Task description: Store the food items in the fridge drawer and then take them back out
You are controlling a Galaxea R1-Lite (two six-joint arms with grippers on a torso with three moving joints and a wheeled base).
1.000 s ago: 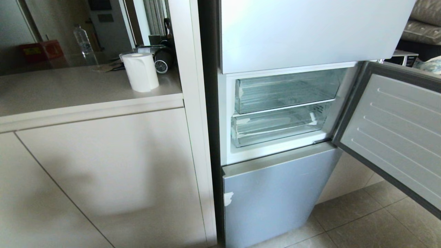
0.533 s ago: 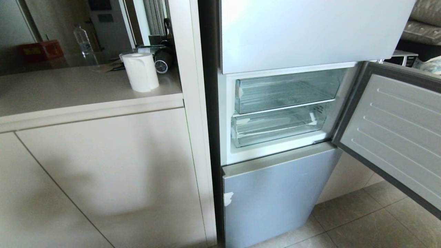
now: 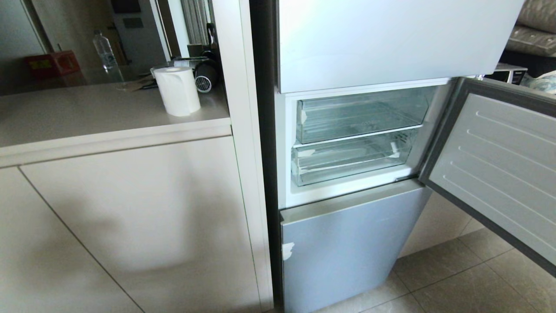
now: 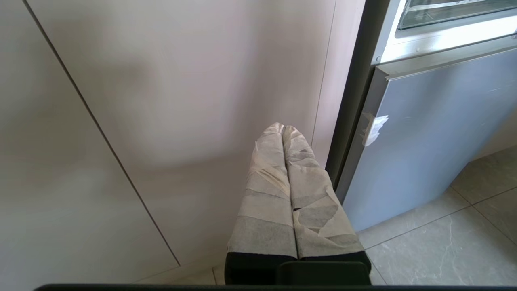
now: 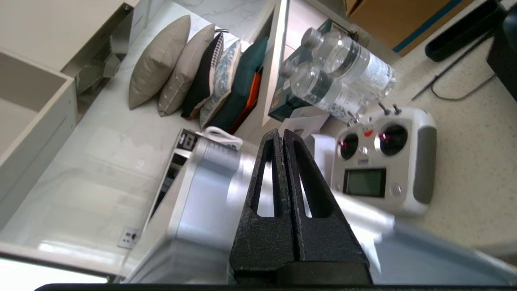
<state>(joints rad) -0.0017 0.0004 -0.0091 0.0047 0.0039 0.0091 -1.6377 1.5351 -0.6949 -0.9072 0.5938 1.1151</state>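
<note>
I see the fridge door [image 3: 495, 169] swung open; the fridge drawer [image 3: 347, 158] sits pushed in, no food visible. My left gripper [image 4: 284, 128] and right gripper [image 5: 280, 135] are clenched, empty.

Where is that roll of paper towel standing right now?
In the head view, the paper towel roll stands upright on the counter, left of the fridge.
</note>
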